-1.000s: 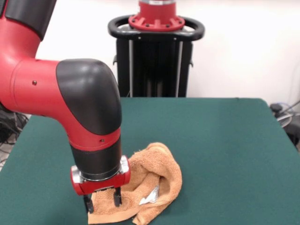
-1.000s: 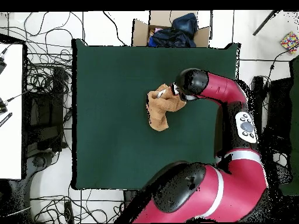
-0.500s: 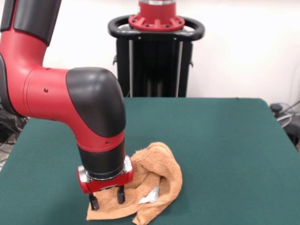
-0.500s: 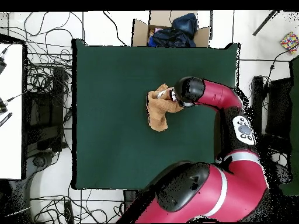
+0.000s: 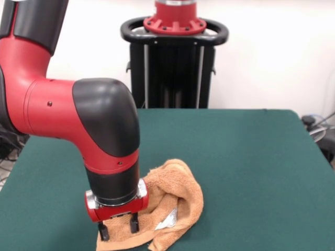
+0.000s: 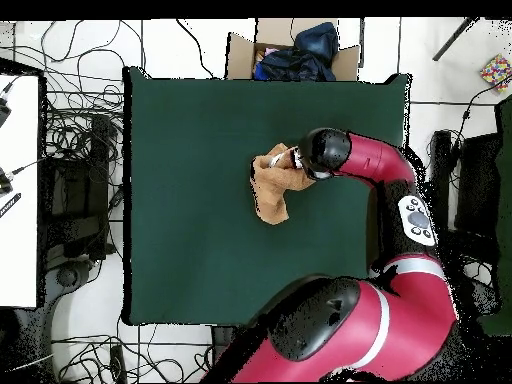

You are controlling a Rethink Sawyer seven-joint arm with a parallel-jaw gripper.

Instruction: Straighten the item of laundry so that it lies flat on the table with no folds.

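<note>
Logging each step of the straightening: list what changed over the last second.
The gripper shifted slightly sideways along the towel's near edge and now sits low, fingers open astride the cloth. Nothing was taken or released. The towel stays bunched in the same spot on the table.

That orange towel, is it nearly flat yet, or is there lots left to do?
Nothing looks done yet: the towel is a crumpled heap on the table. In hand: the open pincer is down at the heap's corner. Left: grasping it and spreading out every fold.
</note>
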